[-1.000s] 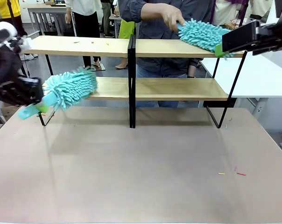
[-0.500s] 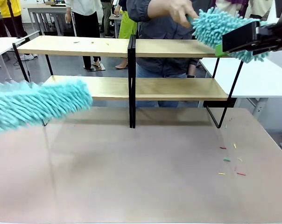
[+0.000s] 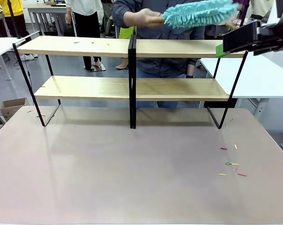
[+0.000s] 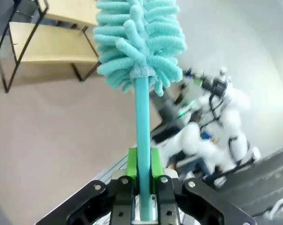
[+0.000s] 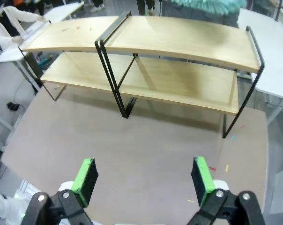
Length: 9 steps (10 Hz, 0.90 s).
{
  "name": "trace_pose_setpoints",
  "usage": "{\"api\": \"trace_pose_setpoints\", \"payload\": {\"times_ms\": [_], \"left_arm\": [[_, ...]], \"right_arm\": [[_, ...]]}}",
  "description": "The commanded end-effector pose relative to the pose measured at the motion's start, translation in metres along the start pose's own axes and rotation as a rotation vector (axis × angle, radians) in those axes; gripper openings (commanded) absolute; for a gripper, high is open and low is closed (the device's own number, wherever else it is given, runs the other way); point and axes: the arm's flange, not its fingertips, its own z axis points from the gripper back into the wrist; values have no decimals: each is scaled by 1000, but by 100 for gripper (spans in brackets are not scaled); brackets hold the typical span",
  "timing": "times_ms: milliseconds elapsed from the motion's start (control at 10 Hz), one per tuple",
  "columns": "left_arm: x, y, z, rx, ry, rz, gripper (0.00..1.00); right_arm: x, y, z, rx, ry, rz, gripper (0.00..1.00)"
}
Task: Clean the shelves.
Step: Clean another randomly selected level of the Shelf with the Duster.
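On my left wrist camera the left tool (image 4: 143, 163) is clamped tight on the thin handle (image 4: 142, 117) of a teal microfibre duster (image 4: 137, 42). The green pads (image 4: 132, 161) press in from both sides. The fluffy head stands straight out beyond the fingers, above the worktop (image 3: 132, 178), with one end of the rack visible past it.

The shelves (image 3: 85, 88) stand along the far edge of the brownish-pink worktop and span most of its width. They have two long light-wood boards on a thin black frame, with a black divider in the middle. A few tiny specks (image 3: 93, 43) lie on the left half of the upper board. On the floor off the far left corner I can see a cardboard box (image 3: 14, 107).

Behind the rack stands a person. Their hand (image 3: 146, 18) holds a second teal duster (image 3: 200, 11) in the air above the right half of the upper board, clear of the wood.

My right tool (image 5: 142, 176) is wide open with nothing between its pads, and it looks down on the rack from the near side. From the front camera it hangs at the right end of the upper board, level with it.

Small coloured scraps (image 3: 231, 163) are scattered on the worktop near its right edge, in front of the rack's right foot.
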Motion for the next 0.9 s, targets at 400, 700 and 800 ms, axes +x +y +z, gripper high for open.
{"api": "trace_pose_setpoints", "payload": {"times_ms": [400, 700, 800], "left_arm": [[0, 0, 0, 0, 0, 0, 13], [-12, 4, -82, 131, 316, -14, 13], [-20, 4, -124, 186, 480, -37, 13]], "right_arm": [[0, 0, 0, 0, 0, -5, 100], [0, 0, 0, 0, 0, -5, 100], [0, 0, 0, 0, 0, -5, 100]]}}
